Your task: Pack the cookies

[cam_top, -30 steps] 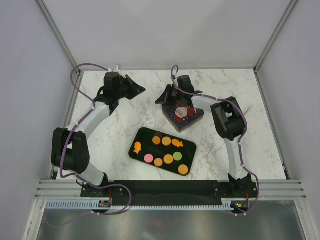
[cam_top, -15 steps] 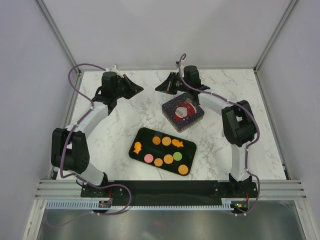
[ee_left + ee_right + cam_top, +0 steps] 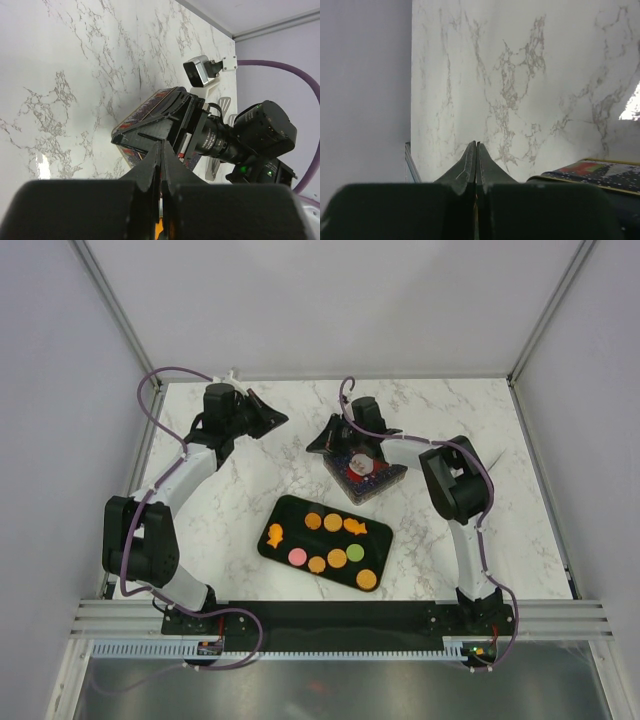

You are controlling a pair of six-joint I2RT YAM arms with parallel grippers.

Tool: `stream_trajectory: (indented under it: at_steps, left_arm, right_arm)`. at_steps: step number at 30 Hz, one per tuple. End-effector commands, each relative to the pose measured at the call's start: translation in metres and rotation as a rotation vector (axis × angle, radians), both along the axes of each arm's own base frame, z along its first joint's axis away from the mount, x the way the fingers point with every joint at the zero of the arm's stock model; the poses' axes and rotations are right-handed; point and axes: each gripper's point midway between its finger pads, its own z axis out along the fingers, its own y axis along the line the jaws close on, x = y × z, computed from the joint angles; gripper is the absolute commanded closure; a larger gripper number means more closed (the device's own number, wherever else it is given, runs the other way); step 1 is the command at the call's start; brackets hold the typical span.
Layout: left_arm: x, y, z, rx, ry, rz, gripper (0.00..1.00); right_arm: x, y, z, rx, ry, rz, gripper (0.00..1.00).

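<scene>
End effector, left: clenched on nothing, hovering over the far left of the tabletop, well apart from the tray.
End effector, right: also clenched and empty, pointing at the far left corner of the tin; I cannot tell whether it is touching.
Tin: sitting on the tabletop just beyond the tray, its Santa lid appearing to be on.
Cookies: nine are lying on the black tray, mostly orange, with one pink, one green and two fish shapes.
Progress: nothing is looking packed yet; opening the tin and moving every cookie across are both waiting.
</scene>
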Motion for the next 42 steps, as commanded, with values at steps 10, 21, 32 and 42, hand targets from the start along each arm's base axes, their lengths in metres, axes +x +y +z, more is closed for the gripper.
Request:
stream_trajectory:
  at_steps: [10,21,32,42]
  left_arm:
    - [0.001,-0.003,0.006,0.008,-0.031,-0.037,0.97]
    - [0.0,-0.011,-0.011,-0.007,-0.008,-0.082,0.54]
    - [0.023,-0.067,-0.068,0.13,0.046,-0.25,0.34]
    - [0.025,-0.09,-0.11,0.218,0.104,-0.316,0.34]
  right_arm:
    - [0.004,-0.009,-0.017,-0.113,-0.003,-0.019,1.0]
    - [0.063,-0.052,0.133,-0.013,-0.273,-0.15,0.66]
    - [0.014,-0.195,0.117,-0.268,-0.192,-0.472,0.35]
    - [-0.056,-0.217,0.052,-0.346,-0.081,-0.473,0.23]
